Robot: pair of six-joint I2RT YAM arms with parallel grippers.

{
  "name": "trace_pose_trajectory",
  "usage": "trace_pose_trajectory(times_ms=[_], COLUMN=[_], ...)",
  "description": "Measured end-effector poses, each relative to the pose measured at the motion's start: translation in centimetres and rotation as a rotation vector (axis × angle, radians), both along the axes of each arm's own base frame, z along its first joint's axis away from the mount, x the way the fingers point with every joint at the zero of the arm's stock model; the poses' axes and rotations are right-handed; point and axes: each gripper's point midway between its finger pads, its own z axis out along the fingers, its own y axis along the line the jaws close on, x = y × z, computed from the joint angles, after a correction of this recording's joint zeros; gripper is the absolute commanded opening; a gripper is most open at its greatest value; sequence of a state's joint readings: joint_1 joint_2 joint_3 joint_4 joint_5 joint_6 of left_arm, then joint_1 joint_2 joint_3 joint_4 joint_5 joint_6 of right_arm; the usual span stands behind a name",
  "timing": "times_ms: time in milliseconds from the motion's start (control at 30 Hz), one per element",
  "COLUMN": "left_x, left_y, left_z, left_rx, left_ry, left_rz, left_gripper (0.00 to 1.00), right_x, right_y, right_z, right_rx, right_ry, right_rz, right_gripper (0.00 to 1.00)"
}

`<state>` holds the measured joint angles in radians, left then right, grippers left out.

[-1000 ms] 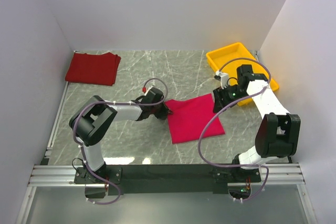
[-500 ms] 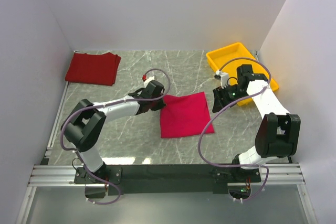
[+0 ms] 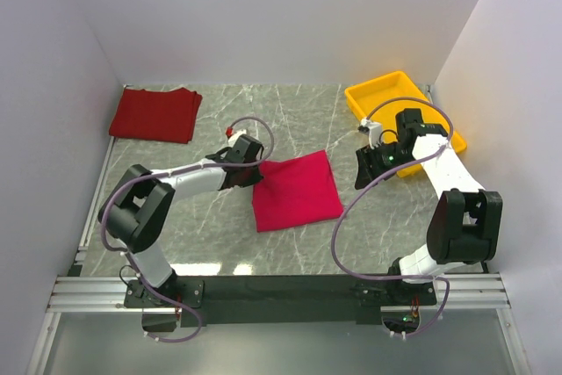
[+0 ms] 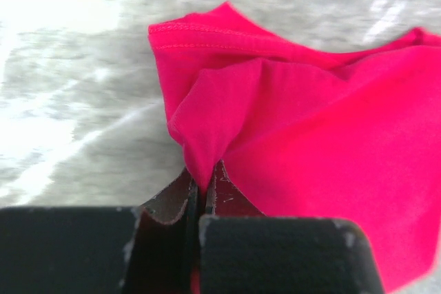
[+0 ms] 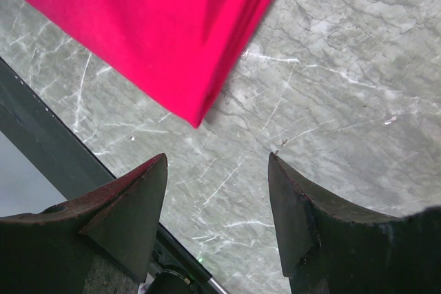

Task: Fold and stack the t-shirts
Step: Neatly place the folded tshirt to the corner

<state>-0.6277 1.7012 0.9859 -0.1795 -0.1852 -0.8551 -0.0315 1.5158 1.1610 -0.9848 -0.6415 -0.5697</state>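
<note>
Left tool (image 4: 204, 194) pinches the crimson t-shirt (image 3: 299, 191) corner, right tool (image 5: 217, 163) gapes empty; drag low so folds behind it hold.

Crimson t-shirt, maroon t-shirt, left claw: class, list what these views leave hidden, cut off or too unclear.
Top view: fingertips of the left claw, hidden beneath its own wrist.
Left wrist view: crimson t-shirt cut off by right and bottom edges; table blurred.
Right wrist view: shirt cut off by top edge.
Top view: maroon t-shirt, too small to count its folds.
</note>
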Motion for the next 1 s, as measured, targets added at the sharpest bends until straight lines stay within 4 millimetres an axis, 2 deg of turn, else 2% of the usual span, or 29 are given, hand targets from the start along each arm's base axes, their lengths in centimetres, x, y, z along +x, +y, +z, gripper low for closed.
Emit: trace_pose_trajectory(times_ms=[167, 367, 600, 800, 1000], left_x=[0.3, 2.5, 5.4, 8.3, 13.0], left_y=[2.1, 4.6, 10.3, 15.7, 20.0], left_z=[-0.7, 1.3, 5.5, 7.7, 10.2], left_rx=[0.114, 0.284, 0.400, 0.499, 0.583], left_ry=[-0.005, -0.096, -0.209, -0.261, -0.330], left_rz=[-0.008, -0.065, -0.061, -0.031, -0.006], left_gripper=[0.01, 0.01, 0.01, 0.01, 0.01], right_x=[0.1, 0.4, 0.8, 1.2, 1.5], right_y=[0.0, 0.2, 0.4, 0.7, 1.0], right_z=[-0.1, -0.1, -0.5, -0.9, -1.6], right_rx=[0.000, 0.012, 0.029, 0.045, 0.066], right_ry=[-0.003, -0.012, -0.004, 0.006, 0.029], right_rz=[0.000, -0.001, -0.006, -0.012, -0.014], right_gripper=[0.67, 0.67, 0.67, 0.67, 0.67])
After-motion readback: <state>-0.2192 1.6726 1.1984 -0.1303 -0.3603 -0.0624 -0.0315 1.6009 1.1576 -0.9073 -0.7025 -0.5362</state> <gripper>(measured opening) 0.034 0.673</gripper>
